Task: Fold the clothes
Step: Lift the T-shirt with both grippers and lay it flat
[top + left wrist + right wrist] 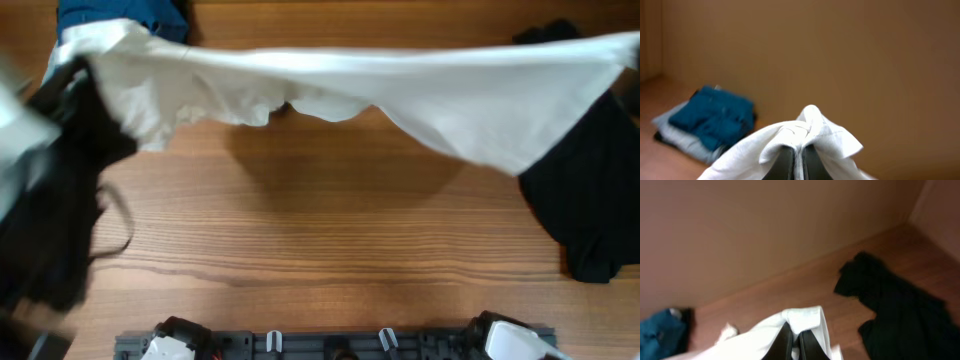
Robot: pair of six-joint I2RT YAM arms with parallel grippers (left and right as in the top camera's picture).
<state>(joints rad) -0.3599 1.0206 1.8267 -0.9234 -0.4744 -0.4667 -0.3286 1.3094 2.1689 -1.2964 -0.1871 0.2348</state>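
Note:
A white garment (420,95) hangs stretched across the table, held up between both grippers. My left gripper (797,150) is shut on one bunched corner of the white garment (805,127); in the overhead view that end is at the far left (100,45). My right gripper (796,335) is shut on the other corner of the white garment (802,317), at the far right edge in the overhead view (625,45). The left gripper's fingers are hidden under cloth in the overhead view.
A folded stack with a blue garment (125,15) on top sits at the back left; it also shows in the left wrist view (715,117). A black garment (590,190) lies at the right, also in the right wrist view (900,310). The dark shape at the left in the overhead view is my left gripper.

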